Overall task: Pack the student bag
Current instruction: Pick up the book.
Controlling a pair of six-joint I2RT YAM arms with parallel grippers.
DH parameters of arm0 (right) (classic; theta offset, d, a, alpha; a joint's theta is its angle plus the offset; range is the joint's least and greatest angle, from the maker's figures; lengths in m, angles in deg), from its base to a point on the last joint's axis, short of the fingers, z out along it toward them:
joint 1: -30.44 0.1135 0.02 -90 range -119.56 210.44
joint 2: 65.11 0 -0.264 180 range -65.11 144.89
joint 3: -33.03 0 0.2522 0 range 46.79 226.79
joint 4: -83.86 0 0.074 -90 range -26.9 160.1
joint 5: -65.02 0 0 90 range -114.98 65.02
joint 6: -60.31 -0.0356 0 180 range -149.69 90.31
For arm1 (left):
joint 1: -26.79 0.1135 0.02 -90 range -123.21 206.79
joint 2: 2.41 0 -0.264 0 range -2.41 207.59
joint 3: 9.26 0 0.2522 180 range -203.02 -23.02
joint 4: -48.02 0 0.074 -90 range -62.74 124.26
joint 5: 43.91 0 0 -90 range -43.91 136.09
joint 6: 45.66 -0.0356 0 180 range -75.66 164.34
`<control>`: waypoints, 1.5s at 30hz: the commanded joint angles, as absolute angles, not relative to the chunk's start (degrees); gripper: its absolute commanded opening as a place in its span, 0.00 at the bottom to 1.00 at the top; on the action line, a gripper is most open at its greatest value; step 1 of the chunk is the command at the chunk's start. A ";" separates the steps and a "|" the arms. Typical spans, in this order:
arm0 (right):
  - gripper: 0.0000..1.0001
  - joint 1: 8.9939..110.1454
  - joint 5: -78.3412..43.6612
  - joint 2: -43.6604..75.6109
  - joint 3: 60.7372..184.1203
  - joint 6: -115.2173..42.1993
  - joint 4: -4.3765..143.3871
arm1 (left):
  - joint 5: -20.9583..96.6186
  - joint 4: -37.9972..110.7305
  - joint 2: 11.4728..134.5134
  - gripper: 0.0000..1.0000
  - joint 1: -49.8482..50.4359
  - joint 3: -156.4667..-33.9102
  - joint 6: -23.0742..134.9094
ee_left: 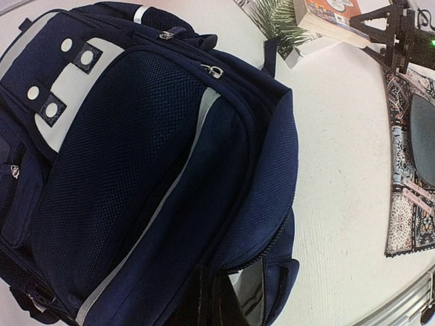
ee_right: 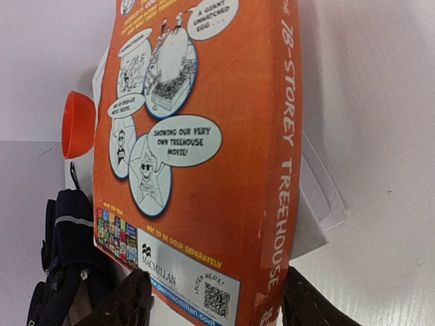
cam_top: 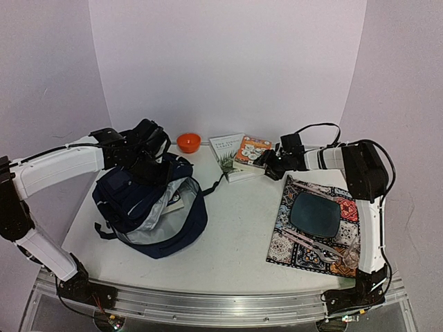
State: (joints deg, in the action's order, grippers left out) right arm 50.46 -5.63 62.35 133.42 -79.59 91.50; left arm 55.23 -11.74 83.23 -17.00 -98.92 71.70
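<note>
Navy student bag (cam_top: 149, 207) lies slantwise, opening toward near-right, left tool (cam_top: 154, 168) seemingly pinching its top edge.

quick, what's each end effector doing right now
left end effector: shut on the student bag, at its top edge.
right end effector: open, fingers on either side of the orange book, not yet clamped.

Student bag (cam_top: 149, 207): navy blue, black straps, pale trim lines, grey lining, dark mesh front panel.
Bowl (cam_top: 188, 142): orange.
Book (cam_top: 251, 152): orange cover with white cartoon bubbles outlined in blue, white spine lettering.
Second book (cam_top: 226, 151): white with green leaf print.
Placemat (cam_top: 304, 242): multicoloured patchwork pattern.
Plate (cam_top: 315, 214): dark grey-teal.
Table (cam_top: 235, 235): white.
</note>
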 commanded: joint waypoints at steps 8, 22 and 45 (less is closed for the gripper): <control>0.16 49.50 2.64 62.20 125.80 -84.14 106.06 | 57.18 -11.91 82.49 0.00 -15.74 -99.14 73.43; 0.17 49.11 12.08 53.62 113.33 -78.58 108.13 | 57.11 -11.79 83.11 0.00 -15.75 -100.16 72.39; 0.71 48.35 18.98 65.10 117.80 -89.42 126.09 | 55.90 -11.78 84.15 0.00 -15.74 -102.78 72.11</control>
State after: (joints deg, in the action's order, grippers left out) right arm 48.56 14.92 63.16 116.55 -85.50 117.50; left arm 54.50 -11.81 83.37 -16.94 -99.14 72.63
